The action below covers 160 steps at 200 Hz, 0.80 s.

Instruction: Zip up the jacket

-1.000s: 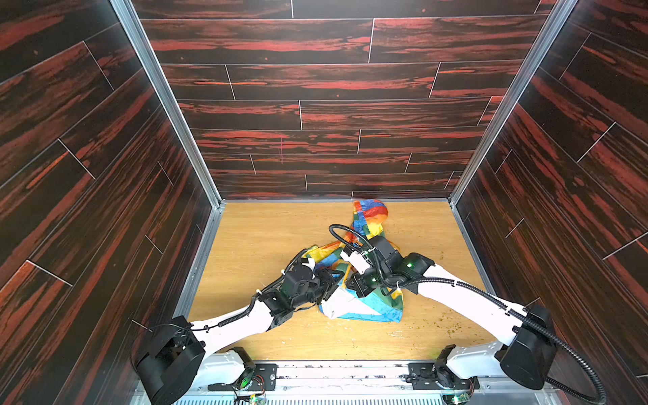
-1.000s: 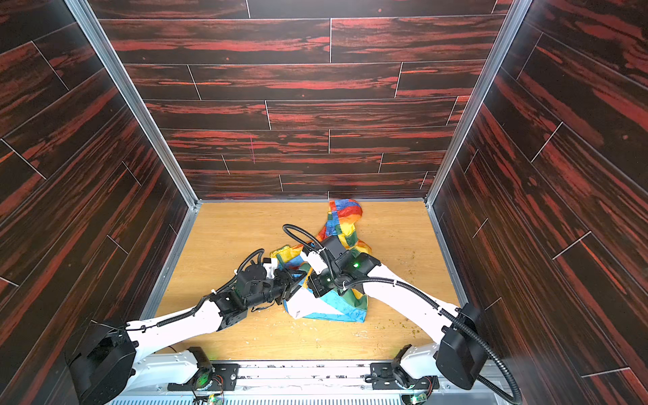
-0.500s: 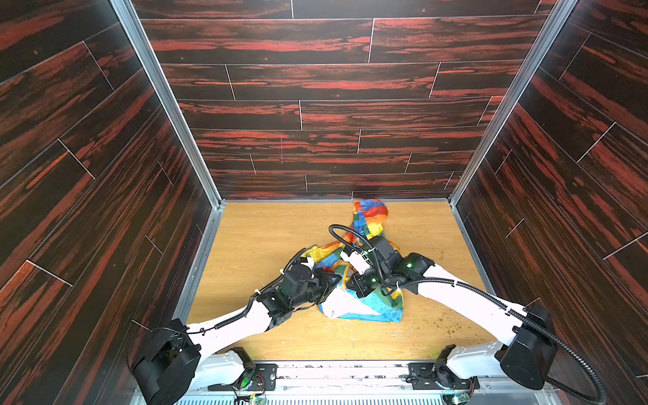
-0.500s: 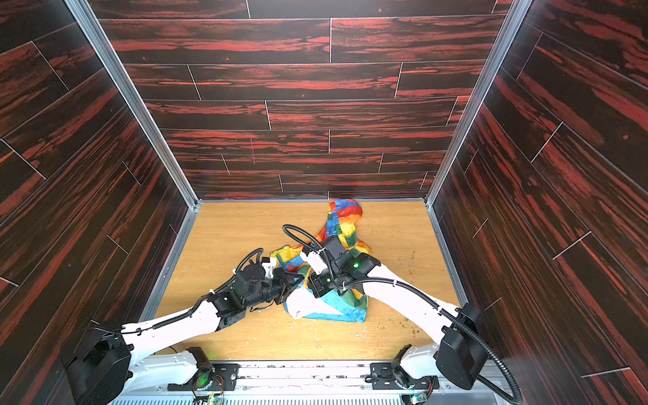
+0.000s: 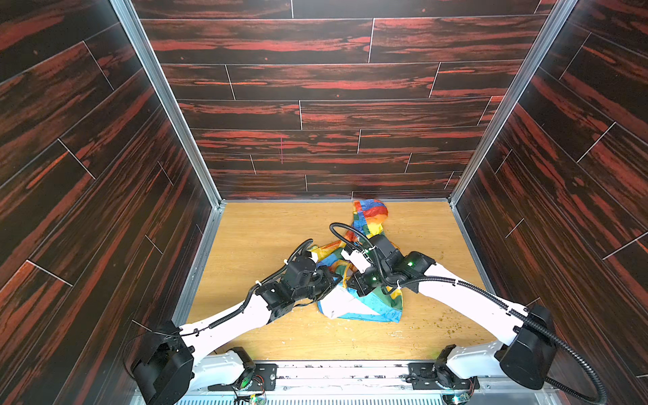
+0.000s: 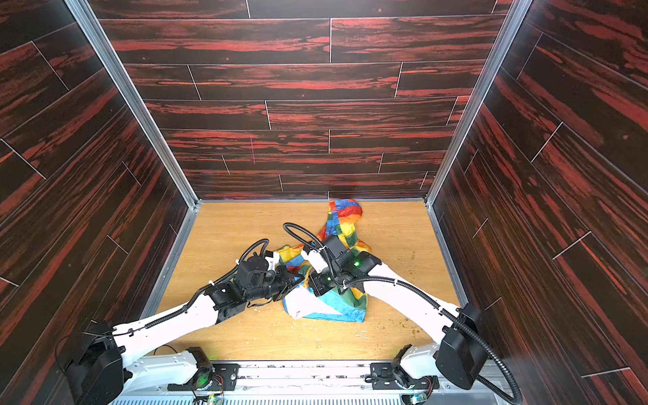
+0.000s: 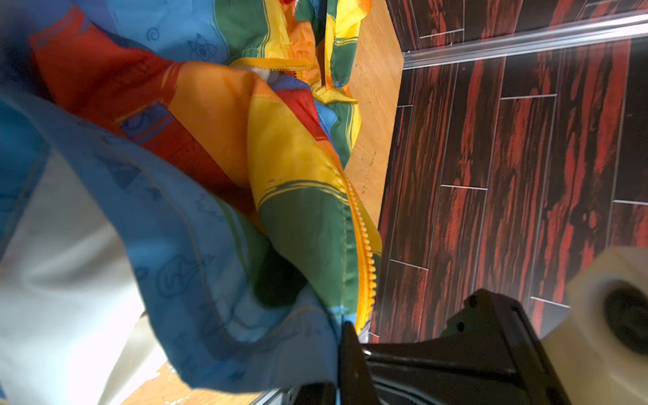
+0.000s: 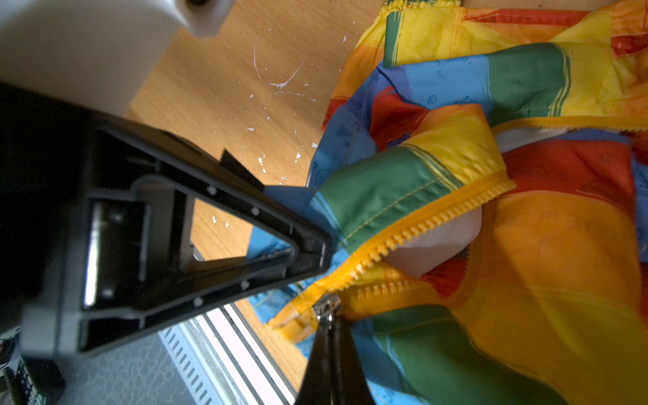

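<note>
Your left gripper [image 5: 335, 280] has just closed. A second ago its jaws stood part open at the cloth. Now they are pinched flat on the lower front edge of the jacket [image 5: 364, 305], on the blue and green fabric just beside the yellow zipper teeth [image 7: 366, 259]. That looks like your anchor for the pull.

The jacket lies crumpled on the wooden table [image 5: 266, 238] between your two arms, with one bunched end reaching toward the back wall. Its front is barely joined: above the slider the two rows of teeth run apart, and the white lining [image 8: 434, 242] shows between them.

Your right gripper [image 8: 328, 322] has not changed. It is clamped tight on the metal zipper pull [image 8: 326, 306], low at the bottom end of the zipper and close to your left gripper's tips.

With both holds set, you seem ready to draw the pull along the teeth. The teeth curve through folds ahead, so keep the edge taut or the slider may catch cloth.
</note>
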{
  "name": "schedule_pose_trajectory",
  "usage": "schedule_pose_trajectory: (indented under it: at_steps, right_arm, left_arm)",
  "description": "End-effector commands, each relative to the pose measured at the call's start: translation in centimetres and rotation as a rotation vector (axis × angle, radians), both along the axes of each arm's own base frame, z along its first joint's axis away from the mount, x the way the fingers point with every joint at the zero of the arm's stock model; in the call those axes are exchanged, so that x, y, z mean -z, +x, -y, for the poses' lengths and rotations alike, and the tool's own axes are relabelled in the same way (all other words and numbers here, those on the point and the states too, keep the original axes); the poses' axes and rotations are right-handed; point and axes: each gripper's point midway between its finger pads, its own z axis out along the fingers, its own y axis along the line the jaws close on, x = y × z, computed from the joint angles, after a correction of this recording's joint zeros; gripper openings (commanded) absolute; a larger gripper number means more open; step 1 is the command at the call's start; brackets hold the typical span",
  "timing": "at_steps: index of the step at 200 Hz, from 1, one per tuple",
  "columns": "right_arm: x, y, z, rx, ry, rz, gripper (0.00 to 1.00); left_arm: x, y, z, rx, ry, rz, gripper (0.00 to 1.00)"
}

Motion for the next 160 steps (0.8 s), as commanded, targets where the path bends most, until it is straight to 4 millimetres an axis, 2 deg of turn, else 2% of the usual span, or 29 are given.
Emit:
schedule_pose_trajectory:
  at_steps: [1, 32, 67, 92, 107, 124, 160]
  right_arm:
    - [1.0, 2.6, 2.2, 0.101, -0.093, 0.035, 0.00]
    - [1.2, 2.5, 1.9, 0.101, -0.084, 0.019, 0.00]
    - [-0.1, 1.1, 0.1, 0.037, 0.018, -0.030, 0.00]
    - [0.1, 0.2, -0.7, 0.004, 0.023, -0.049, 0.00]
    - [0.4, 0.0, -0.9, 0.000, 0.024, -0.065, 0.00]
    - [0.9, -0.1, -1.2, 0.000, 0.025, -0.077, 0.00]
    - [1.1, -0.1, -1.7, -0.003, 0.044, -0.089, 0.00]
  left_arm:
    - [-0.1, -1.9, -0.5, 0.070, 0.038, -0.013, 0.00]
    - [-0.5, -2.1, -0.5, 0.095, 0.047, 0.003, 0.00]
    - [-1.3, -1.3, -0.9, 0.052, 0.049, 0.039, 0.00]
    - [-1.6, -0.8, -1.1, 0.013, 0.023, 0.047, 0.32]
    - [-1.6, -0.9, -1.0, 0.011, -0.001, 0.032, 0.46]
    - [-1.4, -1.1, -0.6, 0.020, -0.024, 0.010, 0.49]
    - [-0.4, -1.2, -0.7, -0.010, -0.050, -0.015, 0.48]
